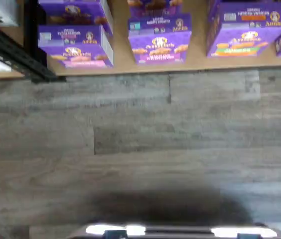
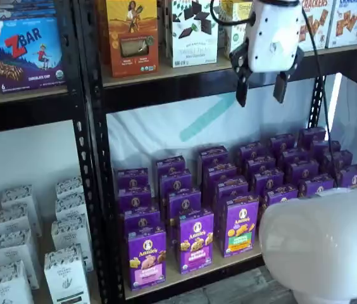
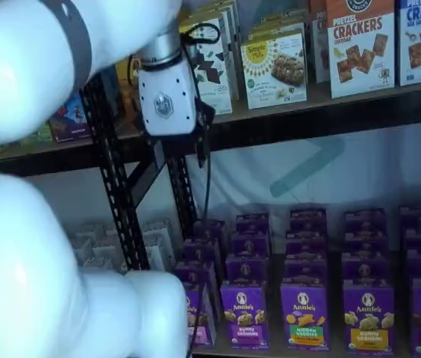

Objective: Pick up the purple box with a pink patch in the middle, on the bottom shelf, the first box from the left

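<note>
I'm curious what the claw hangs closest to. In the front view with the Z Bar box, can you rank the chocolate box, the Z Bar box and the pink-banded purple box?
1. Chocolate box, left of the end effector, upper shelf.
2. Purple box, bottom shelf, far below.
3. Z Bar box, far left.

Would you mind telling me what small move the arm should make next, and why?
Probably lower the gripper and shift it toward the left end of the front row. Its fingers show a plain gap and hold nothing, and it hangs level with the upper board, well above the bottom shelf. The purple box with the pink band stands upright there, untouched, beside the neighbouring purple carton.
</note>
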